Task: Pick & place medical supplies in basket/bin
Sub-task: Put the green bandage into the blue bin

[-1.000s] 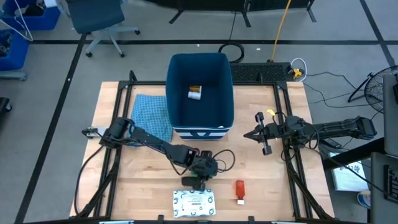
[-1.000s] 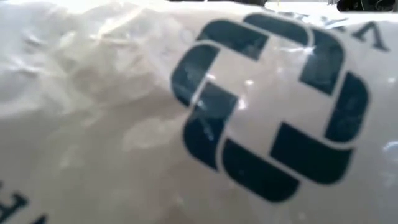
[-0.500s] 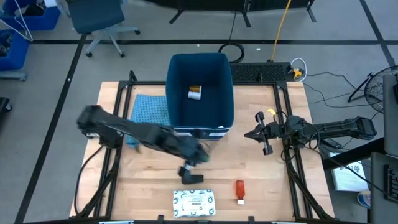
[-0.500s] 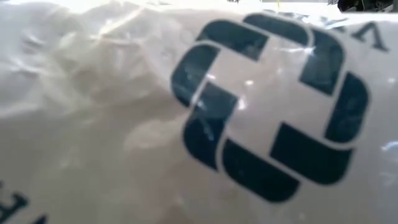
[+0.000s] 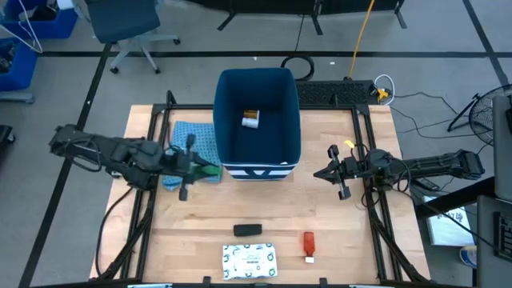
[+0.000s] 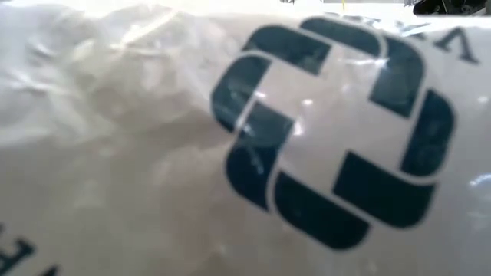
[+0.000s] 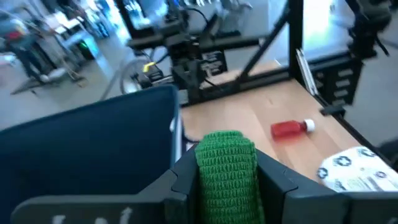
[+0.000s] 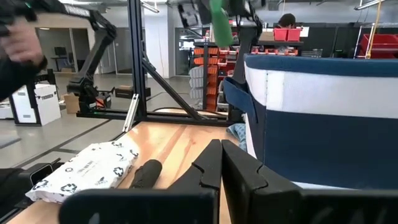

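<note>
The left gripper point(image 7: 227, 186) clamps the green knitted item just outside the bin's point(image 5: 258, 84) left wall, raised, probably to clear the rim. The right gripper point(image 5: 334, 173) waits pinched shut near the worktop's right edge. The black bar point(image 5: 247, 230), packet point(image 5: 250, 259) and red tube point(image 5: 309, 244) lie along the worktop's front edge; a workshop lies beyond.
</note>
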